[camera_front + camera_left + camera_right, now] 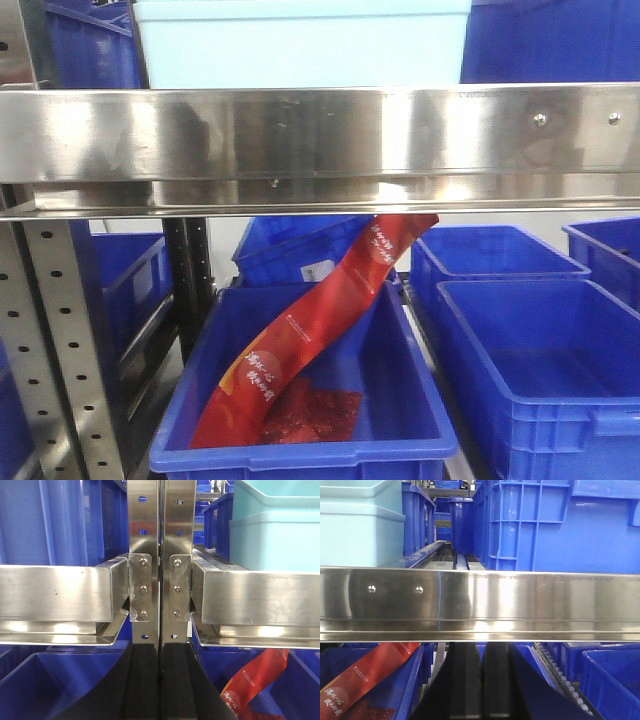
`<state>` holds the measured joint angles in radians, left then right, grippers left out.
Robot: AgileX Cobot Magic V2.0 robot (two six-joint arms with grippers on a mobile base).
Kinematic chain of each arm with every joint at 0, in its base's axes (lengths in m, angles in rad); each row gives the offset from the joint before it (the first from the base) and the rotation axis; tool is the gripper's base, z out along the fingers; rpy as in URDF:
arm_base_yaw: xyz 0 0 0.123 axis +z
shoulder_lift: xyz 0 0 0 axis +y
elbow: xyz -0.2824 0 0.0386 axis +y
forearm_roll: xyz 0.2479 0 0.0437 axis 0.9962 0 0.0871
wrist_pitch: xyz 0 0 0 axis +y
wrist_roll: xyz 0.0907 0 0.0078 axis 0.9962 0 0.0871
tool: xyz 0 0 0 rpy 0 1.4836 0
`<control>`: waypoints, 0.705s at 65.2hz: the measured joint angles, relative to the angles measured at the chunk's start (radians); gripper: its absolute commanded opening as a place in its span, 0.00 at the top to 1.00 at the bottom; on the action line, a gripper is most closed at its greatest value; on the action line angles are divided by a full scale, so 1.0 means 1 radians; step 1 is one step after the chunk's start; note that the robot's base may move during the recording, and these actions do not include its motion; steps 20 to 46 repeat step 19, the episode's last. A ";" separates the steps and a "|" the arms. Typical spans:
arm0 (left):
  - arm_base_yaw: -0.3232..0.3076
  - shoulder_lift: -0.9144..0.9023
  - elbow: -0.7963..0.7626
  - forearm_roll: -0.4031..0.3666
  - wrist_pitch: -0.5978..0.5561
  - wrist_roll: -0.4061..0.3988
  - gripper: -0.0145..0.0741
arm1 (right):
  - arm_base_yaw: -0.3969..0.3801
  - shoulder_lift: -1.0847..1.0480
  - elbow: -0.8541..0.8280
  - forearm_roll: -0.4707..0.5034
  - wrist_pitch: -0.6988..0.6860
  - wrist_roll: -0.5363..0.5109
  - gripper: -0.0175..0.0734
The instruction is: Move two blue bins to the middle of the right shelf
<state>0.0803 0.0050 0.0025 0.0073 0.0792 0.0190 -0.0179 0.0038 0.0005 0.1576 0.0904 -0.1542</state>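
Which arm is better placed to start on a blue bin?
Likely right: its gripper faces the shelf rail with blue bins behind; the left gripper faces the posts.

— What carried everything?
— A stainless steel shelf rack [300, 135] with perforated uprights [160, 555].
— And on the upper level?
— A pale blue tub [300, 45] stood between dark blue bins [550, 40].
— Below the rail?
— Open blue bins sat side by side; the nearest one [300, 450] had a red packet strip [320, 310] leaning out of it.
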 measured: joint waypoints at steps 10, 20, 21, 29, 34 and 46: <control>0.000 0.000 0.000 0.000 0.000 0.000 0.96 | 0.000 0.000 0.000 0.000 0.000 0.000 0.99; 0.000 0.000 0.000 0.000 0.000 0.000 0.96 | 0.000 0.000 0.000 0.000 0.000 0.000 0.99; 0.000 0.000 0.000 0.000 0.000 0.000 0.96 | 0.000 0.000 0.000 0.000 0.000 0.000 0.99; 0.000 0.000 0.000 0.000 0.000 0.000 0.96 | 0.000 0.000 0.000 0.000 0.000 0.000 0.99; 0.000 0.000 0.000 0.000 0.000 0.000 0.96 | 0.000 0.000 0.000 0.000 0.000 0.000 0.99; 0.000 0.000 0.000 0.000 0.000 0.000 0.96 | 0.000 0.000 0.000 0.000 0.000 0.000 0.99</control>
